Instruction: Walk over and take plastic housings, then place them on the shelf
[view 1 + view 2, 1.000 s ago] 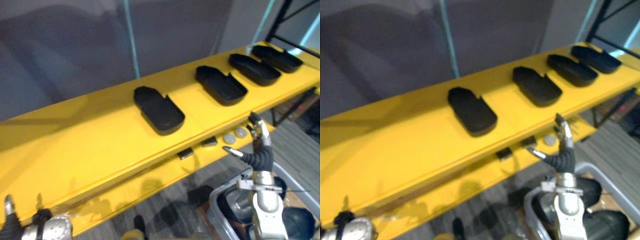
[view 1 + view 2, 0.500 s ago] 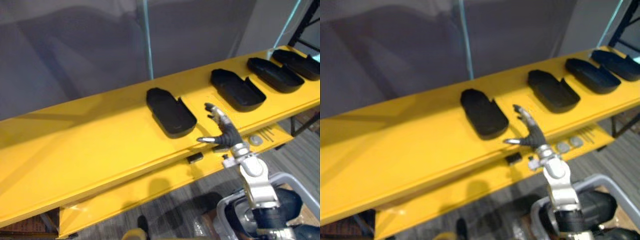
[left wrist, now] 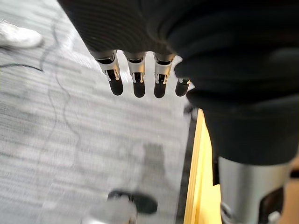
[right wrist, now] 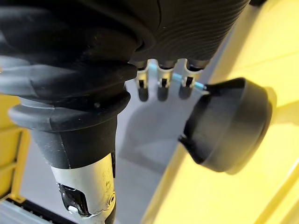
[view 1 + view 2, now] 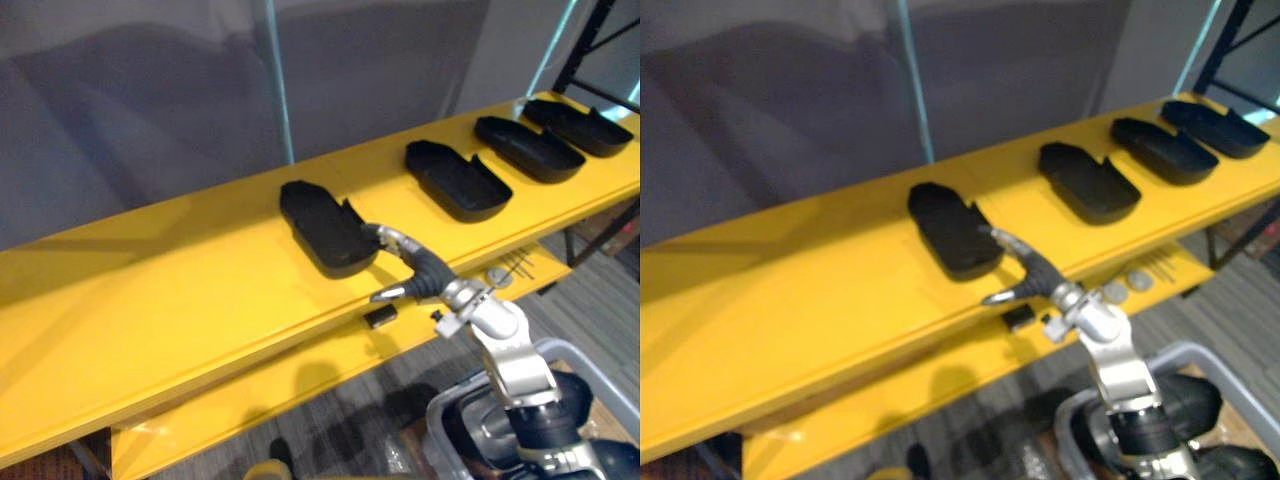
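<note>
1. Silver-fingered right hand [image 5: 422, 272] is open, fingers straight, tips just beside the nearest black housing [image 5: 325, 228]; left hand [image 3: 135, 77] hangs open over the floor [image 3: 56, 140]
2. That housing lies on the yellow shelf [image 5: 180, 290], with 3 other housings [image 5: 455, 180] along it to the right
3. It looks a light, stiff, smooth shell, likely slippery: pinch across its raised side walls

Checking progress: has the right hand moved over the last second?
Yes: the right hand went leftward, from by the round discs up to the leftmost plastic housing.
</note>
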`<state>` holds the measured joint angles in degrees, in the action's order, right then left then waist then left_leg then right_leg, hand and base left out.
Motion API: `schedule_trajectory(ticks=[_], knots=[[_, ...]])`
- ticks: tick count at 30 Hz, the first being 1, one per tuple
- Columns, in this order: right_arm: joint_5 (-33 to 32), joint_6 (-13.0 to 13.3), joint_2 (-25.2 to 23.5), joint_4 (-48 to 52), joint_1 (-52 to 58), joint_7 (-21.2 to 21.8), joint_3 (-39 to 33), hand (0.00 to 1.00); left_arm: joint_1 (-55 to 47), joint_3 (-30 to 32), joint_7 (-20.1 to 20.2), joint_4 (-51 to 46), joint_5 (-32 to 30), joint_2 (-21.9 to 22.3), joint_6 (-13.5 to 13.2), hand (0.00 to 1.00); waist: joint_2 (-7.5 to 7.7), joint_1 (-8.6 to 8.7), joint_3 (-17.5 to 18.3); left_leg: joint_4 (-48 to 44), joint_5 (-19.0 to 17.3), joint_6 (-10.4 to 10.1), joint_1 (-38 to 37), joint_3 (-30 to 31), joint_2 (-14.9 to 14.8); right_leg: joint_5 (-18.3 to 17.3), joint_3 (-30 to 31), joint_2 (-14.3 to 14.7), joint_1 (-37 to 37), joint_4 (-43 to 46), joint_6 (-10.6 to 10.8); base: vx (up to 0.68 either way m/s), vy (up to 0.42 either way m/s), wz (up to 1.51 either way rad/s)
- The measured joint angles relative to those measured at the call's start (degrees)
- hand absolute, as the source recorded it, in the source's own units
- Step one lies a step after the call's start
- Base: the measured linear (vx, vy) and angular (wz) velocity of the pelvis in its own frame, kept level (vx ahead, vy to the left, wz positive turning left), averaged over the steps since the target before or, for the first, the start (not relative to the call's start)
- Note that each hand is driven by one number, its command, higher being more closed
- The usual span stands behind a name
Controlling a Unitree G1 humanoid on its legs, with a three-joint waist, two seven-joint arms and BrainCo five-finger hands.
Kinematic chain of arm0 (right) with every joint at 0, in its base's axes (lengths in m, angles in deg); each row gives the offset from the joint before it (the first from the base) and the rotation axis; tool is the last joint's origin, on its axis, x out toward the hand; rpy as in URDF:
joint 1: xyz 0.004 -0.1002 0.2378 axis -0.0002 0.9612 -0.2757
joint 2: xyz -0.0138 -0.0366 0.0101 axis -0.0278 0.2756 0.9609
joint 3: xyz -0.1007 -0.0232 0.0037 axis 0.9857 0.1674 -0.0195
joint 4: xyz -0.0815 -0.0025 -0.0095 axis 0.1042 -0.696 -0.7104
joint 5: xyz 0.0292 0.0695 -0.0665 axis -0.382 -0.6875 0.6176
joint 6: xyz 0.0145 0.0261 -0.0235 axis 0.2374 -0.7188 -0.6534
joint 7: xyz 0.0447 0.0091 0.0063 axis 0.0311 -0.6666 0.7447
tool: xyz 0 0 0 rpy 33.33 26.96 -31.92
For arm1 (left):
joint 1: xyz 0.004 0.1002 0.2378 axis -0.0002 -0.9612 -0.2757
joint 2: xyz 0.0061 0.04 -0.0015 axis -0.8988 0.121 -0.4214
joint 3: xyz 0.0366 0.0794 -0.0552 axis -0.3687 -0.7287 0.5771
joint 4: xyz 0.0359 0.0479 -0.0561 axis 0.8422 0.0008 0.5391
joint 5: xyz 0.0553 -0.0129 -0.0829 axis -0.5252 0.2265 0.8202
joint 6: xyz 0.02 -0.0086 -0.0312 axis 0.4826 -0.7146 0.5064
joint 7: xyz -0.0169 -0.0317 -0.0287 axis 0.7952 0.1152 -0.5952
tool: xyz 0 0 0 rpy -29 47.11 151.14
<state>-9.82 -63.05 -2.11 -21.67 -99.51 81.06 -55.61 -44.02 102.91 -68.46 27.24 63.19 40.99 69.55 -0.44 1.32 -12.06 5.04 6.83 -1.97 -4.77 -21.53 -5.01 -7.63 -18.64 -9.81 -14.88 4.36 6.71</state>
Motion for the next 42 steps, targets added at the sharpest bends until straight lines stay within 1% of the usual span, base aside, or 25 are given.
schedule_trajectory(ticks=[2,4,5,7,8,10,13,18,24,26,29,31,33,36,39,42], knots=[[0.0,0.0,0.5,0.4,0.6,-0.2,-0.1,0.0,0.0,-1.9,1.2,0.0,0.0,-0.5,-0.6,0.0,-0.13,0.24,-0.1,0.0,0.0,0.0,0.0,-0.1,0.0,-0.1,0.0,0.0,0.0,0.0,-0.1,0.0,0.0,0.0],[0.1,0.0,1.3,2.5,2.2,-0.3,-0.2,0.0,0.0,-2.0,1.9,0.0,0.0,-0.6,-1.8,0.0,-0.42,0.33,-0.3,0.0,0.0,-0.1,0.0,-0.4,0.0,-0.1,0.2,0.0,0.3,0.0,-0.1,0.01,0.01,-0.06],[0.2,0.0,1.3,3.0,2.4,-0.3,-0.3,0.0,0.0,-2.0,2.0,0.0,0.0,-0.7,-1.9,0.0,-0.51,0.35,-0.3,0.0,0.0,-0.1,0.1,-0.5,-0.1,-0.1,0.4,0.0,0.4,0.0,-0.1,0.02,0.013,-0.11],[0.1,0.0,1.3,4.7,3.0,-0.2,-1.3,0.0,-0.1,-2.2,2.6,-0.3,-0.1,-0.7,-2.3,0.0,-0.66,0.91,-0.4,0.0,-0.1,-0.1,0.6,-0.8,-0.1,0.0,0.7,0.0,1.0,0.1,0.0,0.02,0.016,-0.05],[0.1,0.0,1.3,5.0,3.4,0.0,-1.7,1.0,-0.1,-2.4,2.9,-0.3,-0.1,-0.8,-2.5,0.0,-0.66,0.97,-0.4,0.0,-0.1,-0.1,0.6,-0.8,-0.1,0.0,0.7,-0.1,1.0,0.1,0.0,0.03,0.017,0.02],[0.5,-0.1,1.4,5.8,4.8,1.4,-3.1,1.0,-0.1,-4.1,3.6,-0.5,-0.5,-1.1,-2.5,0.0,-0.63,1.02,-0.4,0.0,-0.1,0.0,0.6,-0.9,-0.2,0.0,0.7,-0.2,1.0,0.1,0.0,0.04,0.014,0.0],[0.5,-0.6,1.4,7.3,6.6,3.2,-3.4,1.0,-0.1,-4.2,4.1,-0.6,-0.7,-1.1,-2.5,0.0,-0.52,1.11,-0.4,0.0,-0.3,0.0,0.5,-1.0,-0.2,0.0,0.8,-0.3,1.0,0.1,0.0,0.01,0.005,0.0],[-0.1,-0.7,1.4,7.3,7.5,2.9,-3.4,1.0,-0.1,-4.2,4.1,-0.6,-0.7,-1.1,-2.7,0.0,-0.52,1.14,-0.5,0.0,-0.6,-0.3,0.3,-1.3,-0.2,0.0,1.2,-0.3,1.0,0.1,0.0,0.0,0.004,-0.02],[-2.5,-0.4,1.0,5.9,7.6,-0.5,-3.2,1.0,-0.3,-4.6,4.0,-0.6,-0.7,-1.0,-2.9,0.0,-1.08,1.16,-0.6,0.0,-0.6,-0.3,-0.1,-1.9,-0.1,-0.1,1.5,-0.3,1.0,0.1,0.0,0.0,0.006,-0.05],[-2.6,0.5,0.3,4.4,7.6,-2.0,-3.1,1.0,-0.4,-5.7,4.1,-0.6,-0.7,-1.0,-3.3,0.0,-1.41,1.18,-0.5,0.0,-0.6,-0.2,-0.1,-2.0,0.0,-0.1,1.5,-0.3,1.0,0.1,0.1,0.0,0.0,0.0],[-2.7,1.8,-1.1,0.8,7.5,-5.5,-2.7,1.0,-0.4,-6.5,4.3,-0.6,-0.7,-0.7,-3.8,0.0,-2.06,1.14,-0.3,0.0,-0.4,-0.1,-0.1,-1.9,0.2,-0.4,1.4,-0.4,1.0,0.2,0.2,0.0,0.002,0.02],[-3.0,2.6,-2.2,-2.5,7.4,-8.0,-2.7,1.0,-0.1,-7.1,4.4,-1.1,-0.7,-0.7,-3.8,0.0,-2.8,1.34,-0.6,0.0,-0.2,-0.3,-0.1,-0.9,0.8,-1.5,0.2,-1.2,1.0,1.9,0.7,0.01,0.007,0.21],[-3.0,2.8,-2.9,-4.5,7.1,-9.4,-2.1,1.0,-0.1,-8.3,4.4,-1.8,-0.7,-0.7,-3.8,0.0,-3.29,1.21,-0.6,0.0,-0.2,-0.3,-0.1,-0.5,1.3,-2.1,-0.3,-1.7,1.0,2.6,1.0,0.03,0.023,0.19],[-2.8,2.8,-4.3,-8.7,5.1,-10.6,0.4,1.0,0.0,-8.7,4.4,-2.4,-0.7,-0.7,-3.7,0.0,-3.96,1.15,-0.4,-0.1,-0.1,-0.4,0.2,0.5,2.0,-2.7,-1.5,-2.4,0.8,3.2,1.4,0.04,0.026,0.18],[-2.3,2.8,-5.7,-12.4,2.8,-11.7,2.1,1.0,-0.1,-9.0,5.0,-2.4,-0.7,-0.6,-3.6,0.0,-4.03,0.72,-0.4,-0.3,0.1,-0.5,0.1,0.7,2.3,-2.8,-1.8,-2.7,0.8,3.1,1.5,0.05,0.018,0.09],[-2.2,2.9,-6.8,-15.0,1.2,-12.1,2.5,1.0,-0.1,-10.9,5.4,-2.6,-0.6,-0.5,-3.5,0.0,-4.04,-0.14,-0.4,-0.3,0.2,-0.6,0.1,0.7,2.6,-2.8,-2.0,-3.0,0.6,3.1,1.5,0.03,0.013,0.03]])
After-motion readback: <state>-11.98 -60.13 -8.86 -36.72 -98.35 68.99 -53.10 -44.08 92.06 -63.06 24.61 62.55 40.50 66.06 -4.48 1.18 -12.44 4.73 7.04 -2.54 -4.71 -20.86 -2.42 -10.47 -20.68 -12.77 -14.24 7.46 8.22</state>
